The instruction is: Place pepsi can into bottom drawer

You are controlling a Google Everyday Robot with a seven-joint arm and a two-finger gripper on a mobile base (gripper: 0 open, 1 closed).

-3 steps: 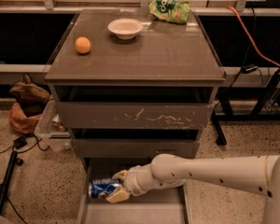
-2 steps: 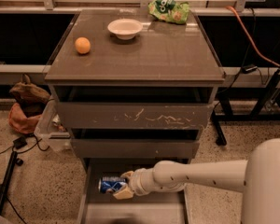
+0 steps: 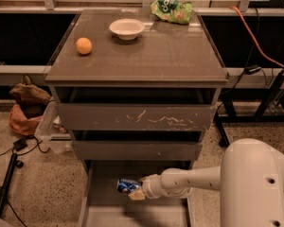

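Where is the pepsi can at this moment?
Low in the camera view, left of centre: the pepsi can lies sideways in the gripper, over the open bottom drawer, just below the middle drawer.

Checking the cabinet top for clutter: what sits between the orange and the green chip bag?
A white bowl, seen in the camera view. The gripper is low, holding the pepsi can over the bottom drawer.

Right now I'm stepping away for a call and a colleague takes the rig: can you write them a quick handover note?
Gripper: low at the front of the cabinet, shut on the can.
Can: lying sideways over the open bottom drawer; whether it touches the drawer floor is unclear.
Done: drawer open, can brought into it.
Left: set the can down, release, pull back.
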